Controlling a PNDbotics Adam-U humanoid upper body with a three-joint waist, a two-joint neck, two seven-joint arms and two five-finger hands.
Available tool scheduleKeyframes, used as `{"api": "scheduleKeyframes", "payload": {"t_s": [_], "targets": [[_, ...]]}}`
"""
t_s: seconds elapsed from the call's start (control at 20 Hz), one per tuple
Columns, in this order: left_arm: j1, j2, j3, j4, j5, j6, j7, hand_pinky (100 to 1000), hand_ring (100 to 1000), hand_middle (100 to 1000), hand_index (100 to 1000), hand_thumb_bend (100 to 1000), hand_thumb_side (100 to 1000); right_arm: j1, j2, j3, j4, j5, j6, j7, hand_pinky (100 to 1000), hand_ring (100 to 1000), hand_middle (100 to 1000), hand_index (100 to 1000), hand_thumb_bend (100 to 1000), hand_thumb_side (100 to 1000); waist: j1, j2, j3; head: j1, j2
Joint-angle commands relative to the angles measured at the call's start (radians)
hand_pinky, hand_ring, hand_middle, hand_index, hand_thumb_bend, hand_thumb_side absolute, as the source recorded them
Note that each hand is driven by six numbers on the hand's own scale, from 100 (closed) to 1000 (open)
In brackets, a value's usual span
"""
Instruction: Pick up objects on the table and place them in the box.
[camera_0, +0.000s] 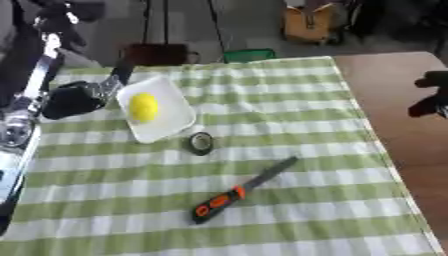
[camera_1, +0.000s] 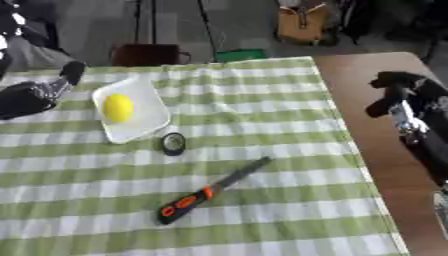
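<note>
Meanwhile the left hand (camera_0: 83, 97) is hovering near the white square box (camera_0: 175, 122) holding a round yellow fruit (camera_0: 143, 107); its fingers are gripping nothing.

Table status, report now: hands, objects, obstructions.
Left hand in the air near the white box, empty. Right hand idle over bare wood. Yellow object boxed; tape roll and file on cloth, unobstructed.
</note>
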Motion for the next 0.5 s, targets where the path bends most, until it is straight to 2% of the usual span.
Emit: {"api": "scheduleKeyframes", "payload": {"t_s": [0.05, 0.1, 0.2, 0.5], "targets": [[-0.013, 0.058, 0.03, -0.051, 0.17, 0.043, -0.052, 558, 775, 730, 894, 404, 648, -0.003, -0.025, -0.01, -0.023, -0.002, -0.001, -0.002, 584, 556, 705, 794, 147, 623, -0.003, -0.02, 0.004, -0.001, -0.002], [-0.014, 0.074, 0.042, -0.058, 0.257, 0.055, -0.074, 556, 774, 727, 894, 401, 650, -0.003, -0.026, -0.011, -0.023, -0.003, -0.001, -0.003, 584, 556, 704, 793, 149, 622, -0.003, -0.02, 0.004, -0.002, 0.0], [-0.016, 0.092, 0.059, -0.069, 0.355, 0.073, -0.108, 555, 773, 726, 894, 398, 652, -0.001, -0.024, -0.013, -0.023, -0.003, 0.001, -0.006, 584, 556, 705, 793, 150, 623, -0.003, -0.022, 0.003, -0.003, 0.003], [-0.016, 0.101, 0.071, -0.076, 0.395, 0.097, -0.137, 550, 770, 723, 890, 380, 669, 0.001, -0.023, -0.011, -0.023, -0.002, 0.002, -0.004, 584, 555, 705, 793, 154, 622, -0.005, -0.023, 0.005, -0.002, 0.002]]}}
